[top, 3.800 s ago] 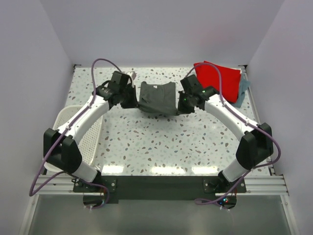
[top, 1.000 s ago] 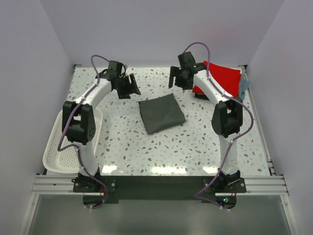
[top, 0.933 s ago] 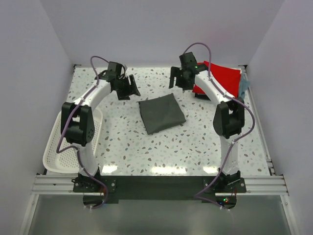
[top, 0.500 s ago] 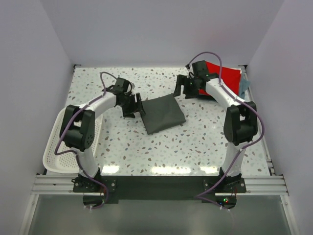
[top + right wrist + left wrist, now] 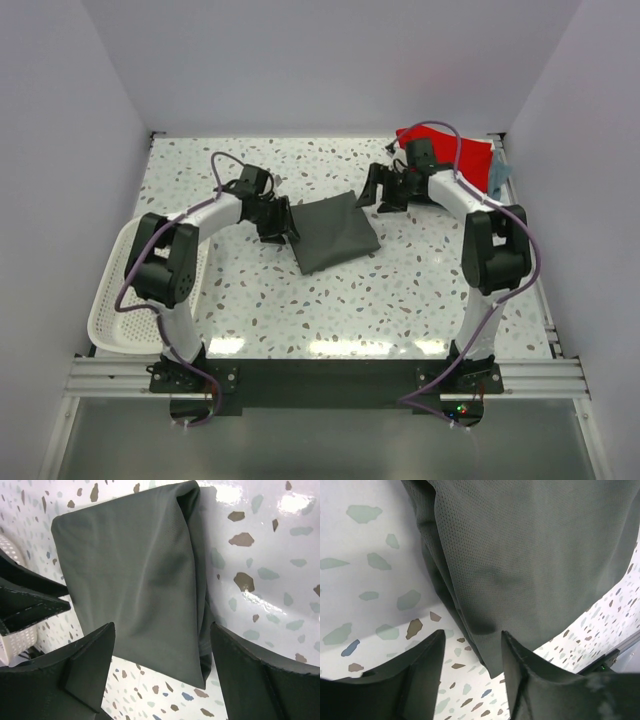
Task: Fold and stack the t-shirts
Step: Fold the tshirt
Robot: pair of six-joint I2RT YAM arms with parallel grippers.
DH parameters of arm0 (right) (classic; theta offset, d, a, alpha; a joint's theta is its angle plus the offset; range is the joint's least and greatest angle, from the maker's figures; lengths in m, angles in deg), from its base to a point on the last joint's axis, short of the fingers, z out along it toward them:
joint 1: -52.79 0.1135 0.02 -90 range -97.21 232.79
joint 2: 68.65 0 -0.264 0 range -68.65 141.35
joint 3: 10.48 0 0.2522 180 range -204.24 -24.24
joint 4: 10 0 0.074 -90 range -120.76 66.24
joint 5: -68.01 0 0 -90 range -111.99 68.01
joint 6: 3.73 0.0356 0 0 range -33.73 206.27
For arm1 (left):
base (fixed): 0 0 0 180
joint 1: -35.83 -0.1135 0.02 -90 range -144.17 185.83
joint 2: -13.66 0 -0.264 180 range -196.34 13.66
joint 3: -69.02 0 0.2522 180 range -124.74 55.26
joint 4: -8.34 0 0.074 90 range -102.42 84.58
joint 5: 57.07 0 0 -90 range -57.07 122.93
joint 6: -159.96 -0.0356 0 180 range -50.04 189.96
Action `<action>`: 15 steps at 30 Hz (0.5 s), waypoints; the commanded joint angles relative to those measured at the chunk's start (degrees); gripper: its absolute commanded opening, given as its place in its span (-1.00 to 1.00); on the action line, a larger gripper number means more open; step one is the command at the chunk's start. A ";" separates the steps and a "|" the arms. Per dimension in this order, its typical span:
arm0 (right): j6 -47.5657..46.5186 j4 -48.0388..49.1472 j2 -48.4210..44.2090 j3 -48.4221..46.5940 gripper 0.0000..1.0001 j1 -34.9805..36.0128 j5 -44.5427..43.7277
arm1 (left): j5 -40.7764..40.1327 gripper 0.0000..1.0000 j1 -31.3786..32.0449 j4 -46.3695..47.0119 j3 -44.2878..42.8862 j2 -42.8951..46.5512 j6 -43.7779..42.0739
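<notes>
Grey shirt (image 5: pixel 333 232) folded on table (image 5: pixel 400 290); left end effector (image 5: pixel 283 222), right end effector (image 5: pixel 385 190) wide, empty; should pinch all layers.

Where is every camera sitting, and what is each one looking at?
Top external: high behind the robot, looking down at the table; both arms show.
Left wrist: on the left arm, looking down past the open left gripper at the dark grey t-shirt.
Right wrist: on the right arm, looking past the open right gripper at that shirt.
All three share the shirt.
</notes>
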State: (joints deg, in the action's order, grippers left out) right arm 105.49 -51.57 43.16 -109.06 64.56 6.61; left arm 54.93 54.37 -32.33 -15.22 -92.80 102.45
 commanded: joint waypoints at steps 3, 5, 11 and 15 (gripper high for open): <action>-0.77 4.26 2.36 0.70 0.59 -0.08 3.04 | 1.03 -0.06 0.35 2.13 0.34 -2.35 -1.11; -0.77 4.78 2.71 1.14 0.59 -0.17 3.04 | 0.94 -0.14 0.35 1.96 0.43 -2.70 -1.38; -0.68 5.93 3.94 2.46 0.58 -0.17 2.86 | 1.03 -0.42 0.44 1.78 1.04 -3.14 -1.64; -0.77 6.71 5.08 3.25 0.57 -0.17 3.92 | 1.29 -0.65 0.53 1.87 1.83 -3.85 -1.82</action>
State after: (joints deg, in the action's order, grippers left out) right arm 105.49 -47.90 47.66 -106.46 64.56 8.07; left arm 55.30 54.42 -32.05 -14.19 -95.75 101.82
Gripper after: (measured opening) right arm 0.792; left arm 0.213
